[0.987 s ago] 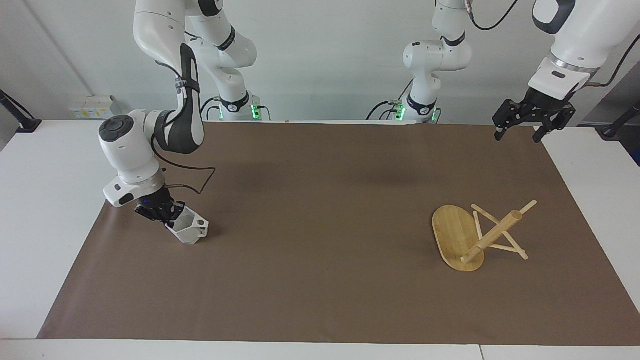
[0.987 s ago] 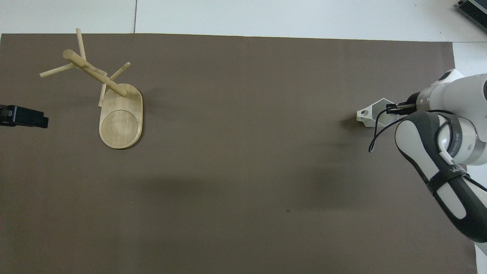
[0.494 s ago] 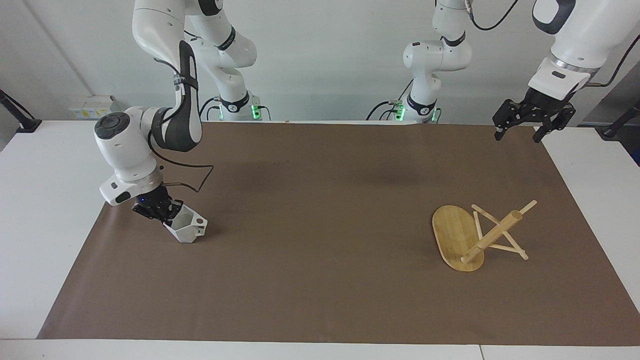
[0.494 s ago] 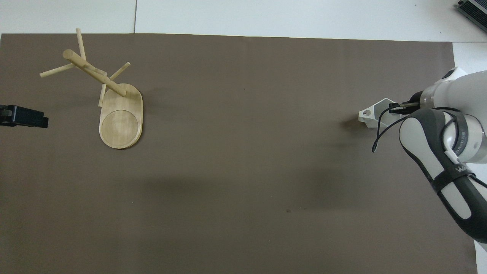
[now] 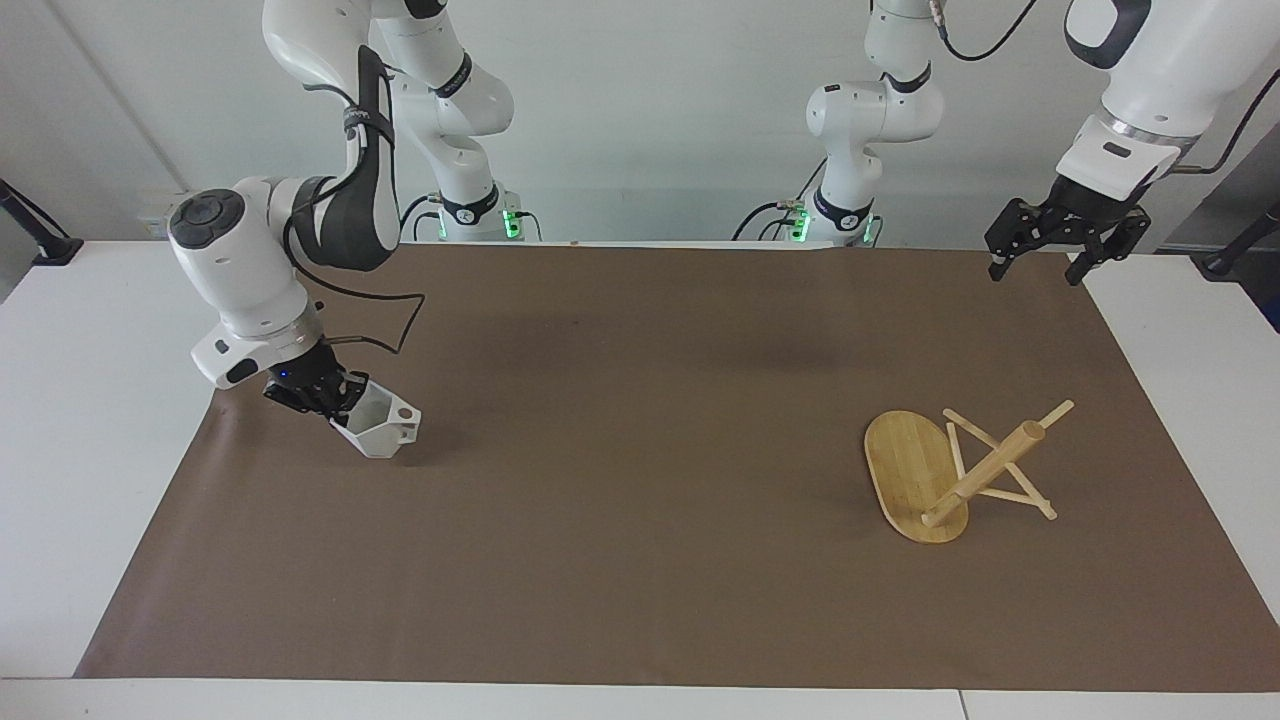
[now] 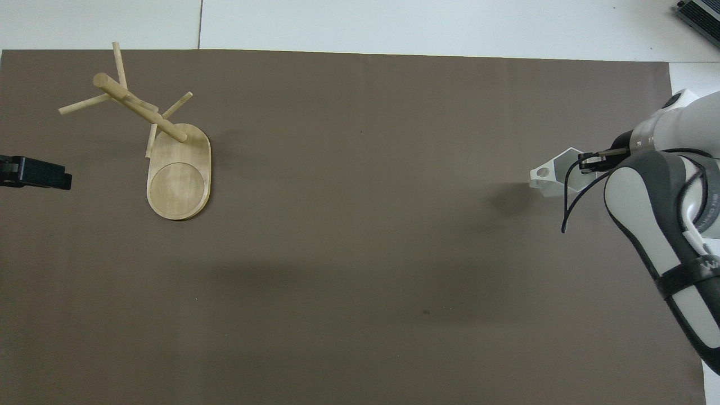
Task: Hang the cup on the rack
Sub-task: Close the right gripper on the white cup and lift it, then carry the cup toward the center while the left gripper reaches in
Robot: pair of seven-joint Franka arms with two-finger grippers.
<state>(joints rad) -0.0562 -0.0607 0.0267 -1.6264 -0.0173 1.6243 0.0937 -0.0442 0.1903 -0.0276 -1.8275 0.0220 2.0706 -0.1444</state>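
While the right gripper [image 5: 318,392] holds the cup [image 5: 380,428] clamped by its rim, tilted and just off the brown mat [image 5: 640,560] at the right arm's end of the table, the step in hand looks like the lift and carry. To do it well, the arm should raise the cup clear of the mat, keep the handle with its hole facing outward, and cross toward the rack [image 5: 950,470] at the left arm's end. The rack seems to stand upright on its flat base, though the angle makes this hard to confirm. The left gripper [image 5: 1040,262] waits wide open over the mat's corner near its base. Count: one cup, one rack, two grippers.
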